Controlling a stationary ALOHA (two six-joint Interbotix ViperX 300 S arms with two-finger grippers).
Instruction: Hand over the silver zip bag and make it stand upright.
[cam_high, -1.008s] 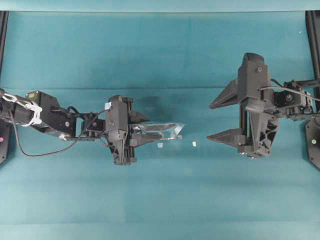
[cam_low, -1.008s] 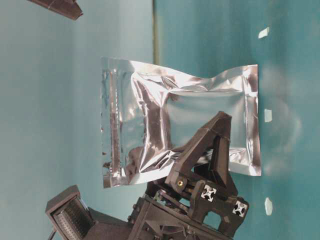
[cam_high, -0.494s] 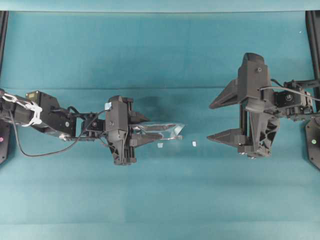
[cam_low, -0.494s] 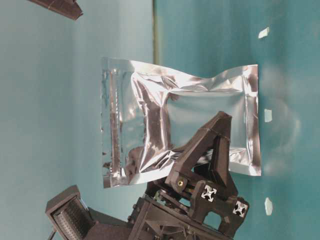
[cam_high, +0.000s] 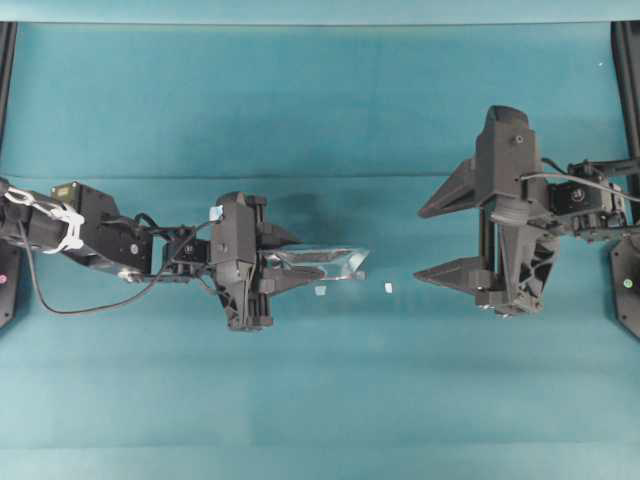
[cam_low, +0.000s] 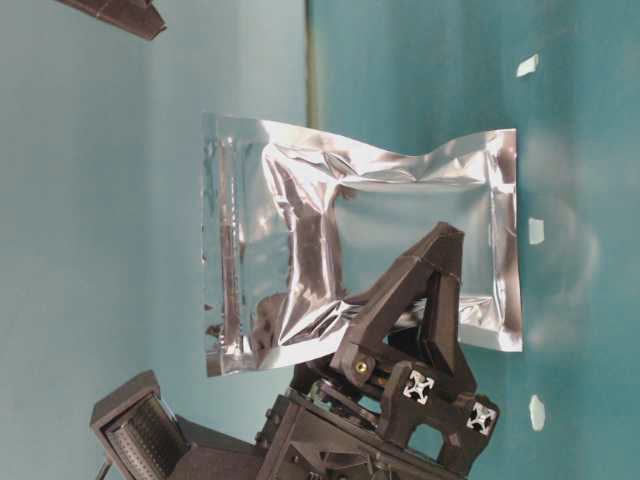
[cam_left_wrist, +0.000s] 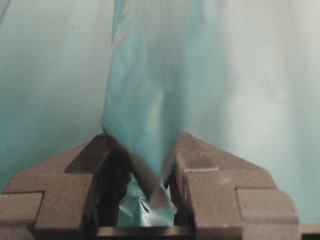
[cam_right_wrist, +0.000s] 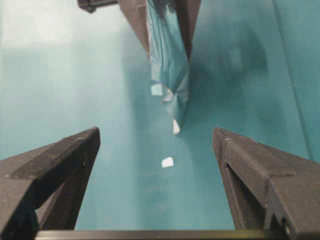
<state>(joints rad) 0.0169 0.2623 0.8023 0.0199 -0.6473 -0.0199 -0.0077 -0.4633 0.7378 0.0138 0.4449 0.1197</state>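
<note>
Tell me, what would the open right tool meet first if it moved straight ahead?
Probably the free end of the silver zip bag, held edge-on by the left tool. The right tool faces it, though their heights are hard to compare.

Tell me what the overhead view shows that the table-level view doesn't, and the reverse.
Only overhead: the whole right pincer, jaws wide open, empty and clear of the bag, plus both arms on the teal table.

Only table-level: the silver zip bag's full crinkled broad face, zip strip along its left end; overhead it shows just a thin edge.

Both: the left pincer shut on one side of the bag, and small white scraps on the table.
</note>
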